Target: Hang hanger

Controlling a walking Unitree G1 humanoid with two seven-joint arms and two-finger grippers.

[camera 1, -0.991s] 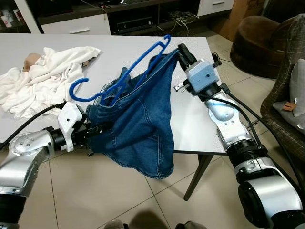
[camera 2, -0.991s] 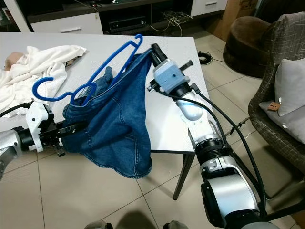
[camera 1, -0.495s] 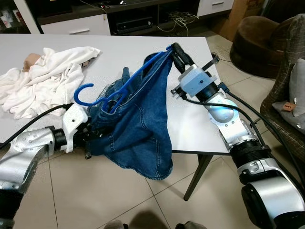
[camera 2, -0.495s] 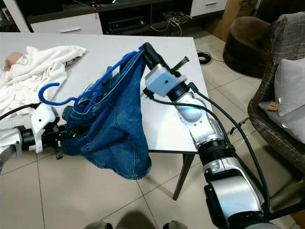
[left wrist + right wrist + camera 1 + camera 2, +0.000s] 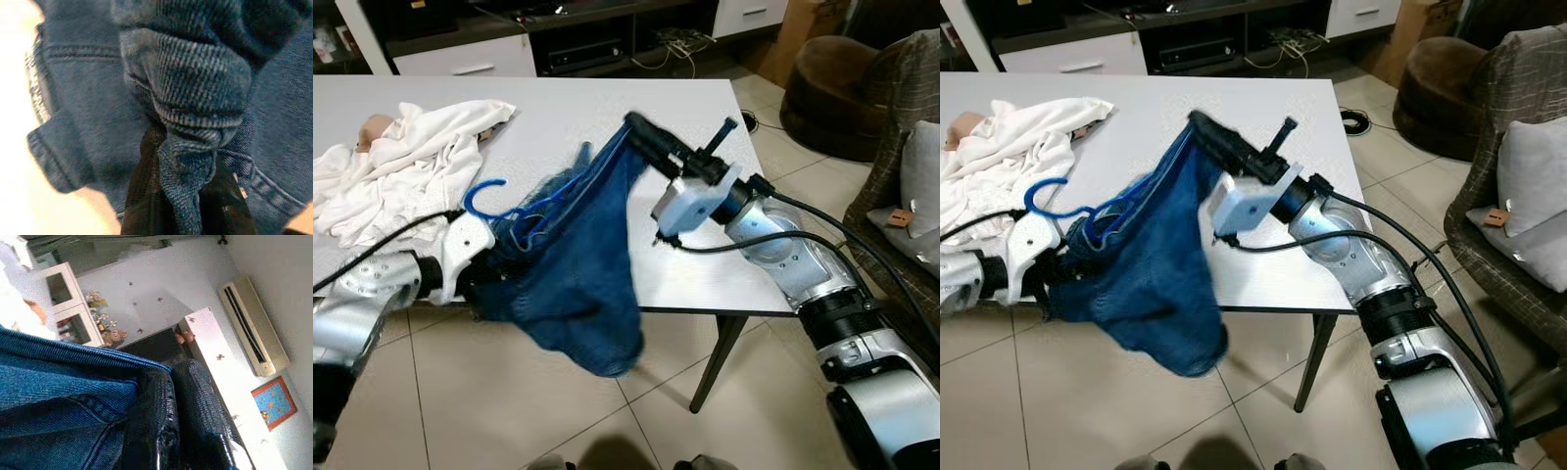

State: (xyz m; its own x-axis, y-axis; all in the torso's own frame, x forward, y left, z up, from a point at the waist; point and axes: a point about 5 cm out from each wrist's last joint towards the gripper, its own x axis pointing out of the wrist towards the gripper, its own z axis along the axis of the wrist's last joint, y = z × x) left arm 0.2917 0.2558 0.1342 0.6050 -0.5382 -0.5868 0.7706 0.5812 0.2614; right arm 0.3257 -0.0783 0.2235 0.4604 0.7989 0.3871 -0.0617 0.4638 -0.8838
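A pair of blue denim shorts (image 5: 578, 274) hangs between my two grippers at the front edge of the white table (image 5: 558, 108). A blue plastic hanger (image 5: 514, 201) sits inside the waistband, its hook (image 5: 481, 192) sticking out to the left. My right gripper (image 5: 636, 127) is shut on the upper right end of the waistband, above the table. My left gripper (image 5: 494, 279) is shut on the lower left end of the denim, by the table's front edge; its fingers (image 5: 146, 196) pinch a bunched fold of denim (image 5: 195, 98). In the right wrist view the fingers (image 5: 190, 401) clamp the denim (image 5: 58, 396).
A heap of white cloth (image 5: 396, 157) lies on the left of the table. A brown ottoman (image 5: 837, 83) and a checked armchair (image 5: 906, 157) stand to the right. A low TV cabinet (image 5: 538, 44) runs behind the table. Tiled floor (image 5: 460, 392) lies below.
My right gripper has swung left with the waistband, folding the hanger and shorts toward my left gripper. The shorts now hang more bunched and further left.
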